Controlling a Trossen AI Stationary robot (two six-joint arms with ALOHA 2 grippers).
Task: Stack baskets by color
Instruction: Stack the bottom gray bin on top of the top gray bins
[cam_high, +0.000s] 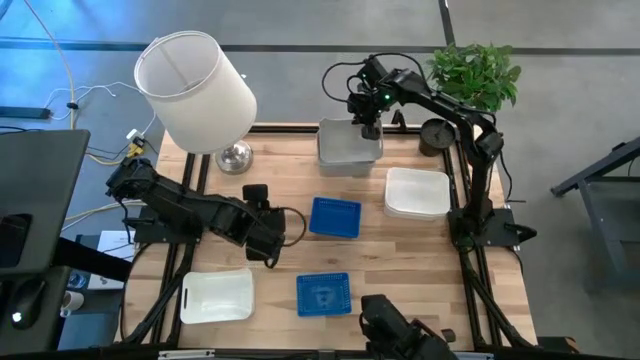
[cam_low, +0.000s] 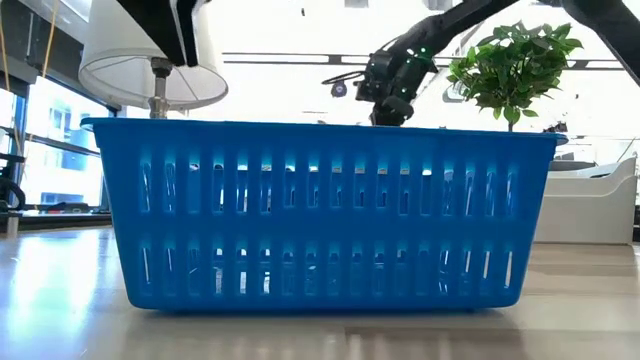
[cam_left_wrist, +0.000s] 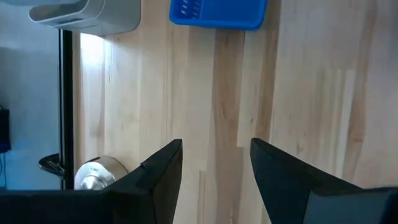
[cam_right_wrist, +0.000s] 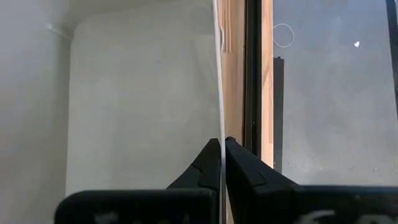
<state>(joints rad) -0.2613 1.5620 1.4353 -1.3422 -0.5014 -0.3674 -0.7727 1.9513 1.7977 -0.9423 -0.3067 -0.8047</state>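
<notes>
From above, the right tool (cam_high: 367, 128) sits on the rim of the grey basket (cam_high: 349, 148), pinched shut on it, likely to set it down. The left tool (cam_high: 268, 243) hangs open over the counter (cam_high: 400, 260), holding nothing, with a blue basket (cam_high: 335, 216) just ahead.

Low down, another blue basket (cam_low: 320, 215) blocks most of the view.

The right wrist view shows both fingers (cam_right_wrist: 208, 165) squeezing the thin grey wall.

Two blue baskets (cam_high: 335, 217), white baskets (cam_high: 417, 193), grey basket (cam_high: 349, 146), all upright.
</notes>
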